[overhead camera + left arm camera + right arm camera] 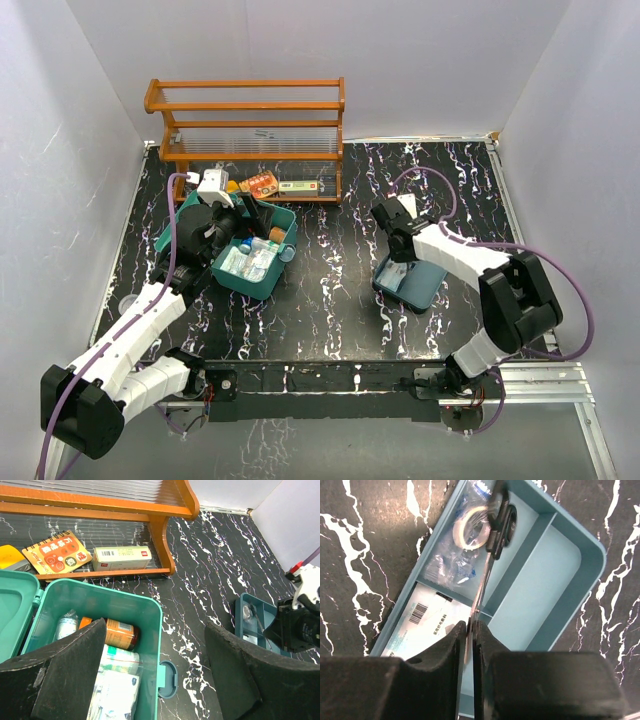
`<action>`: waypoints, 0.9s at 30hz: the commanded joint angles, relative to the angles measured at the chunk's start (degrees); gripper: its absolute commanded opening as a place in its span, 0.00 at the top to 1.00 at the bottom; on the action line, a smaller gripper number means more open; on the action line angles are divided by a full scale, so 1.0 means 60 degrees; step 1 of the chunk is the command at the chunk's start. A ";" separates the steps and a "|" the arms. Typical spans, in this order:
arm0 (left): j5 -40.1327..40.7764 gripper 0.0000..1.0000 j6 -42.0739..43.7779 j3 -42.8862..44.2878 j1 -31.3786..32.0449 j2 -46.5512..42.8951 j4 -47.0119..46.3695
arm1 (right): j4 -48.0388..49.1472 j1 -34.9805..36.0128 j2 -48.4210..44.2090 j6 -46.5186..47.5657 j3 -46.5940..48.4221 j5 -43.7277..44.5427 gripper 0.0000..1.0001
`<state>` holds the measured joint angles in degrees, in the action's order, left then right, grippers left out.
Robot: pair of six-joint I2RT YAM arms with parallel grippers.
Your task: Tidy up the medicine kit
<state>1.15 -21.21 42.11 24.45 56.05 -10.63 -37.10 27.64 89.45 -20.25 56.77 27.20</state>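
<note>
Two hands, two jobs: your right hand (469,630) is clenched on the scissors (496,532) by the blade tips, likely so the handles settle first into the insert tray (555,545) just ahead; your left hand (157,647) hangs released directly above the medicine kit (90,600).

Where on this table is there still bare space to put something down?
The widest bare strip of table runs between the medicine kit and its insert tray. Another lies right of the orange rack, behind the tray. Crowded: the kit's inside and the rack's bottom shelf.
</note>
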 commanded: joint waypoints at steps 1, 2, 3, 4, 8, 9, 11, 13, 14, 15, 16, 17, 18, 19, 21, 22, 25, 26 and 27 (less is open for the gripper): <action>0.0101 0.22 0.0049 0.0030 -0.0046 -0.0054 -0.0176 | -0.0036 0.0024 -0.0848 -0.0265 0.0565 0.0505 1.00; 0.0091 0.22 0.0038 0.0040 -0.0046 -0.0055 -0.0176 | -0.0081 0.0036 -0.0945 -0.0304 0.0582 0.0518 1.00; 0.0088 0.22 0.0035 0.0035 -0.0046 -0.0053 -0.0176 | -0.0146 0.0037 -0.1049 -0.0372 0.0604 0.0536 1.00; 0.0076 0.22 0.0036 0.0033 -0.0054 -0.0055 -0.0176 | -0.0201 0.0026 -0.1168 -0.0429 0.0603 0.0559 1.00; 0.0087 0.22 0.0035 0.0017 -0.0050 -0.0054 -0.0176 | -0.0384 0.0037 -0.1631 -0.0754 0.0432 0.0671 1.00; 0.0085 0.22 0.0035 0.0014 -0.0047 -0.0055 -0.0176 | -0.0321 0.0028 -0.1717 -0.0776 0.0318 0.0618 1.00; 0.0079 0.22 0.0023 -0.0010 -0.0046 -0.0046 -0.0210 | -0.0234 0.0028 -0.1751 -0.0920 0.0169 0.0561 0.99; 0.0062 0.22 0.0016 -0.0005 -0.0048 -0.0042 -0.0234 | -0.0258 0.0011 -0.1578 -0.1359 0.0221 0.0784 0.90; 0.0045 0.22 0.0023 0.0006 -0.0043 -0.0031 -0.0227 | -0.0254 -0.0052 -0.1465 -0.1641 0.0255 0.0861 0.87; 0.0043 0.22 0.0020 0.0012 -0.0053 -0.0026 -0.0210 | -0.0175 -0.0148 -0.1363 -0.1881 0.0276 0.0865 0.85; 0.0043 0.22 0.0020 0.0017 -0.0051 -0.0024 -0.0206 | -0.0104 -0.0316 -0.1234 -0.2154 0.0299 0.0807 0.83; 0.0032 0.22 0.0020 0.0014 -0.0047 -0.0038 -0.0205 | -0.0026 -0.0507 -0.1092 -0.2362 0.0320 0.0611 0.82; 0.0027 0.22 0.0020 0.0039 -0.0046 -0.0051 -0.0198 | 0.0083 -0.0694 -0.0974 -0.2537 0.0304 0.0413 0.82; 0.0039 0.22 0.0020 0.0037 -0.0050 -0.0067 -0.0170 | 0.0210 -0.0931 -0.0876 -0.2672 0.0251 0.0203 0.82; 0.0068 0.22 0.0041 0.0016 -0.0047 -0.0118 -0.0136 | 0.0499 -0.1215 -0.0730 -0.2833 0.0151 -0.0219 0.81; 0.0061 0.22 0.0048 0.0014 -0.0048 -0.0140 -0.0133 | 0.0768 -0.1322 -0.0687 -0.2872 0.0104 -0.0460 0.81; 0.0058 0.22 0.0028 -0.0004 -0.0046 -0.0157 -0.0132 | 0.1092 -0.1538 -0.0470 -0.3080 0.0069 -0.0882 0.80; 0.0054 0.22 0.0013 -0.0014 -0.0044 -0.0157 -0.0125 | 0.1111 -0.1568 -0.0381 -0.3167 0.0079 -0.0911 0.80; 0.0048 0.22 -0.0005 -0.0005 -0.0050 -0.0157 -0.0144 | 0.1162 -0.1604 -0.0290 -0.3226 0.0098 -0.0953 0.80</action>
<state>1.13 -21.23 42.11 24.45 56.25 -10.61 -35.27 18.55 86.65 -36.18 57.19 24.16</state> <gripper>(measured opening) 0.779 0.195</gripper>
